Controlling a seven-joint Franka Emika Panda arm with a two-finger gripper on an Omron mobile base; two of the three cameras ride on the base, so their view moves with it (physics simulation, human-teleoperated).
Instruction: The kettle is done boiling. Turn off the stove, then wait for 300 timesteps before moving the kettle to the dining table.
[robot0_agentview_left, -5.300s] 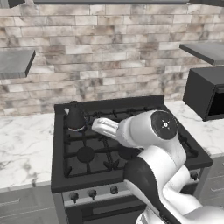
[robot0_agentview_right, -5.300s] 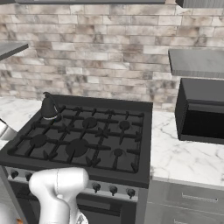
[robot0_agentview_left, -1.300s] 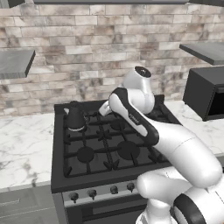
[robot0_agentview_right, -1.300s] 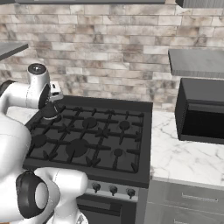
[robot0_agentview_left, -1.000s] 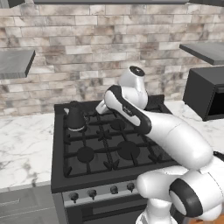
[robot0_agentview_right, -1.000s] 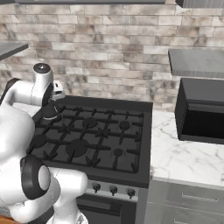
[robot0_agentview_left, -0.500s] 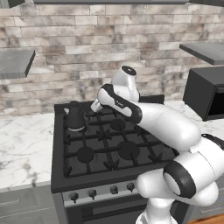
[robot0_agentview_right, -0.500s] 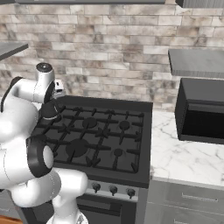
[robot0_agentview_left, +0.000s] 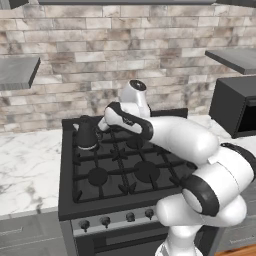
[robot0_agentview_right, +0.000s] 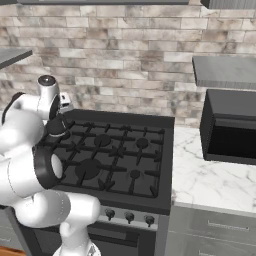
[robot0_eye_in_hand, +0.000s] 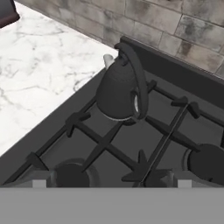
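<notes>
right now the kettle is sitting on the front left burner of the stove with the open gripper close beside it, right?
Not the front left. The kettle sits on the back left burner of the stove, up by the rear edge near the brick wall, as the left base view shows. The rest holds: the gripper is open and close beside it, not gripping it.

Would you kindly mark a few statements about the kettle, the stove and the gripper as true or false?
1. The kettle sits on a rear corner burner of the stove. True.
2. The gripper is closed around the kettle's handle. False: it is open, beside the kettle, holding nothing.
3. The kettle lies tipped on its side. False: it stands upright on the grate.
4. A black microwave stands on the marble counter beside the stove. True.
5. A pan occupies the front burner. False: the front burners are bare.
</notes>
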